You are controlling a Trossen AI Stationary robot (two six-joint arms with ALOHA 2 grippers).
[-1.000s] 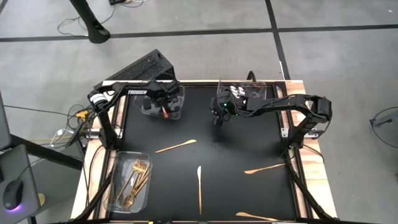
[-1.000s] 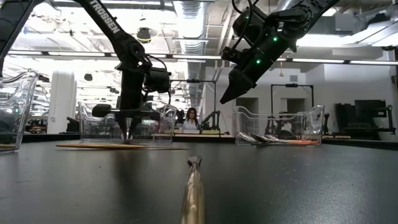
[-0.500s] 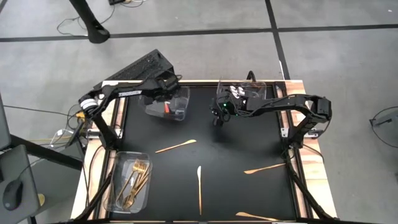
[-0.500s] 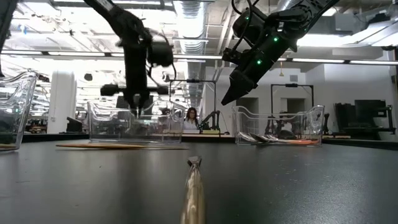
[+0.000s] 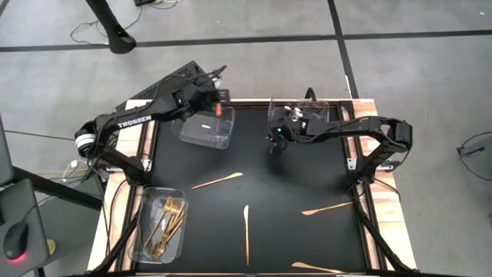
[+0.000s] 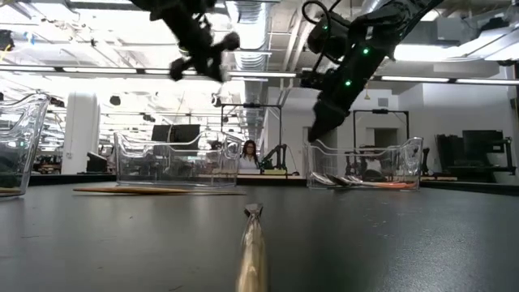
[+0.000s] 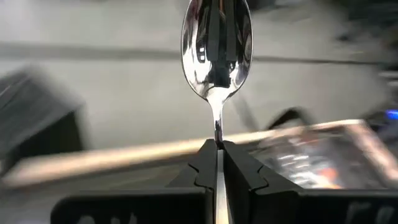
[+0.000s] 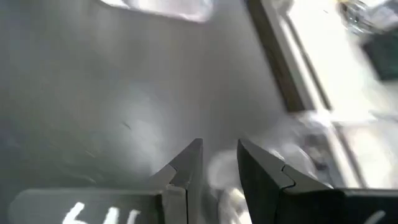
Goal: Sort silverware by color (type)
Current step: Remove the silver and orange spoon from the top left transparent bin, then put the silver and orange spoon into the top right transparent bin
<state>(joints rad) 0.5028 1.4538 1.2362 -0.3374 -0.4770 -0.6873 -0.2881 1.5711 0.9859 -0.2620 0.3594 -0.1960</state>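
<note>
Black bench [image 5: 284, 192] from above: your left gripper [image 5: 219, 94], at the far edge, is clamped on a spoon [image 5: 218, 108]. Your right gripper [image 5: 278, 146] hovers part-open, holding nothing. Left wrist: spoon bowl [image 7: 217, 46] stands beyond the closed fingers [image 7: 205, 168].

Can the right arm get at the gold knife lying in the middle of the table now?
Probably yes. The right claw hangs empty above the mat, and the gold knife lies flat and alone with nothing over it.
</note>
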